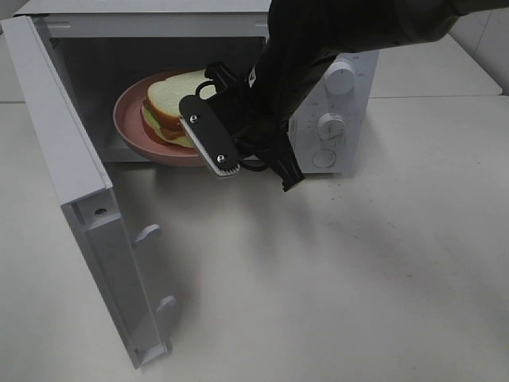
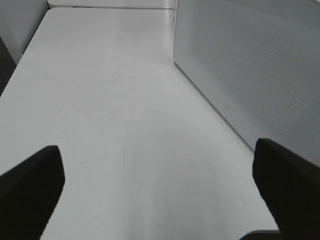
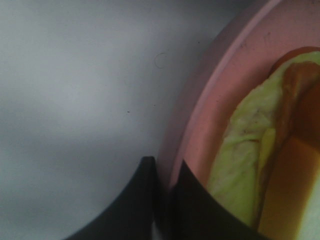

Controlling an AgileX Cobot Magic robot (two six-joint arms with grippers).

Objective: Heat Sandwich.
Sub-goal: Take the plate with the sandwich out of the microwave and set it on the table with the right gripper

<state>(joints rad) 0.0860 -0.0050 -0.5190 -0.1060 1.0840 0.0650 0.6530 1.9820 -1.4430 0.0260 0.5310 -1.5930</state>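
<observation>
We see the sandwich [image 1: 171, 107] lying on a round pink plate [image 1: 131, 119], white bread on top with a tan crust and pale yellow-green filling showing along its edge. The plate sits partly inside the cavity of a white microwave oven [image 1: 350, 119], its near rim reaching the cavity mouth. In the right wrist view the filling [image 3: 250, 145] lies close to the plate's raised rim [image 3: 200, 110].

The right end effector [image 1: 219, 155] reaches in from about 1 o'clock of the plate and meets it at roughly its 4 o'clock edge. Its fingers [image 3: 145, 200] are drawn together on the plate rim, one on the outer side and one on the inner, so we read it as clamped on the plate. Its black-sleeved arm crosses in front of the oven's control panel, where two dials [image 1: 342, 79] and a round button below them show.

The oven door [image 1: 87, 207] stands swung wide at about 8 o'clock of the plate, its inner face turned to the right. The oven rests on a pale worktop [image 1: 358, 270].

In the left wrist view, the left end effector [image 2: 157, 195] hangs over the bare worktop [image 2: 110, 110] with its fingers well apart, holding nothing, beside the perforated side wall [image 2: 250, 65] of the oven. We cannot find it in the high view.
</observation>
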